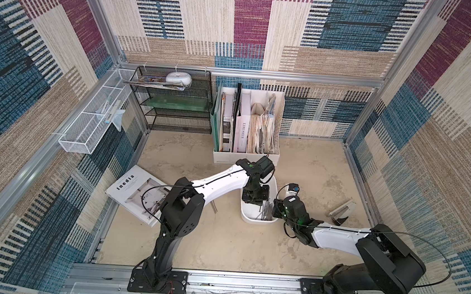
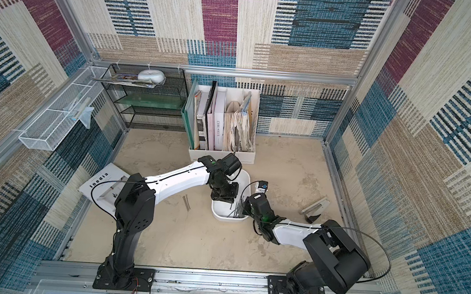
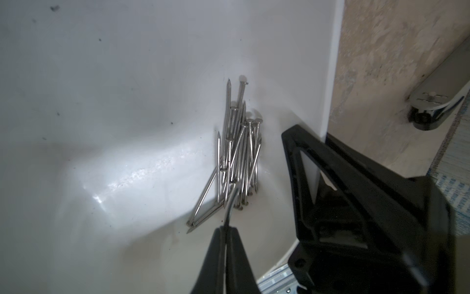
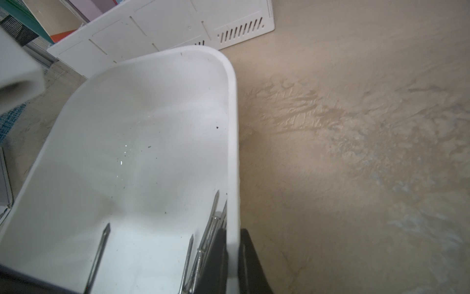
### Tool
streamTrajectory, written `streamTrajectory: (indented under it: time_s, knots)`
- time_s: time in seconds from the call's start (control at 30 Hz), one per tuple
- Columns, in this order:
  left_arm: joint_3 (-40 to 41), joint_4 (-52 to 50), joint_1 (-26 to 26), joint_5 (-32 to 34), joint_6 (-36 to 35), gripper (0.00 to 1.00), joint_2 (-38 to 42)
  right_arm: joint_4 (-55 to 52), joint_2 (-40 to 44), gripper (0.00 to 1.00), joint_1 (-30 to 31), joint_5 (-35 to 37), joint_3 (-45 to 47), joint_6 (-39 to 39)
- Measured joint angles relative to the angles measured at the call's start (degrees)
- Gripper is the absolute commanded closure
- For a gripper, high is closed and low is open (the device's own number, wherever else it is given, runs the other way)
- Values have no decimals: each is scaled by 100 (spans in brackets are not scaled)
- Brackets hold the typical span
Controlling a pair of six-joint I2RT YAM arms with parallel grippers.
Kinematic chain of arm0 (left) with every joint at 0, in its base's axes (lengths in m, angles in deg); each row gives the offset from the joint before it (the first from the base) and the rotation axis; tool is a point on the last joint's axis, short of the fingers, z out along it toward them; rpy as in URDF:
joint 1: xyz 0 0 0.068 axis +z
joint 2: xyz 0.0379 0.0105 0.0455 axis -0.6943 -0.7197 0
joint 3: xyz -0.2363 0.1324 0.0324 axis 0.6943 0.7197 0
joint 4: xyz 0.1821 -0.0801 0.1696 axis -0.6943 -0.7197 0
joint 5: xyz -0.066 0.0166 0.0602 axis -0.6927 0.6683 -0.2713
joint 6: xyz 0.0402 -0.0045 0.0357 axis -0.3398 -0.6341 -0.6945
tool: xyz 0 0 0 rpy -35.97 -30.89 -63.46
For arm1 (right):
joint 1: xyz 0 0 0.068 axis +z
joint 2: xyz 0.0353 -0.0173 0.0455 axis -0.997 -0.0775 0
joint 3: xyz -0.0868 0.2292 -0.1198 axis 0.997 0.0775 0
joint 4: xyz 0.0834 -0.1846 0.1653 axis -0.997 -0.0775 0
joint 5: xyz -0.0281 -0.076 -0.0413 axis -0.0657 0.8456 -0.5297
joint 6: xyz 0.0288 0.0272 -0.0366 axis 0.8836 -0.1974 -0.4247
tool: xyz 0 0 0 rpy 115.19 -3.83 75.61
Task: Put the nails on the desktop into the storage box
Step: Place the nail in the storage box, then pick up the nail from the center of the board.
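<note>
My left arm point(image 1: 219, 182) and right arm point(image 1: 337, 238) match: a smooth white forearm shell between chunky black joint housings. The elbow housing point(image 1: 185, 222) shows a cluster of small holes, and a thin black cable point(image 1: 142, 199) loops out beside it. Black base plates point(image 1: 176, 277) with screws sit underneath; green lights point(image 1: 251, 164) glow near the wrists. The left tool point(image 3: 227, 229) and right tool point(image 4: 233, 231) have slim black fingers.

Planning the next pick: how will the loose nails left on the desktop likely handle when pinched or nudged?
The nails look thin, straight and metallic, so probably stiff and light. Their round shanks lie flat on the hard desktop, so they may roll or slip when pinched. They lie close together, so a nudge would likely scatter them.
</note>
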Motion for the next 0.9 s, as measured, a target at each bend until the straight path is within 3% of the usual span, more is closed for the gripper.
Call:
streamTrajectory:
  time_s: [0.13, 0.17, 0.2, 0.27, 0.43, 0.57, 0.9]
  knots:
    - [310, -20, 28, 87, 105, 68, 424, 0, 0, 100, 2, 2, 0, -2]
    - [409, -26, 63, 155, 103, 66, 116, 0, 0, 100, 0, 2, 0, -2]
    - [542, -35, 142, 170, 103, 66, 1008, 0, 0, 100, 0, 2, 0, -2]
    - [848, -50, 446, 304, 109, 65, 1766, 0, -2, 100, 2, 2, 0, -2]
    - [1937, -129, 1392, 603, 85, 66, 2787, 61, -55, 100, 2, 0, 0, -2]
    - [2559, -151, 2039, 621, 4, 68, 2603, 109, -76, 100, 2, -4, 0, -2]
    - [2144, 282, 2129, 546, -92, 71, 1169, 120, -72, 100, 2, -24, 0, -31]
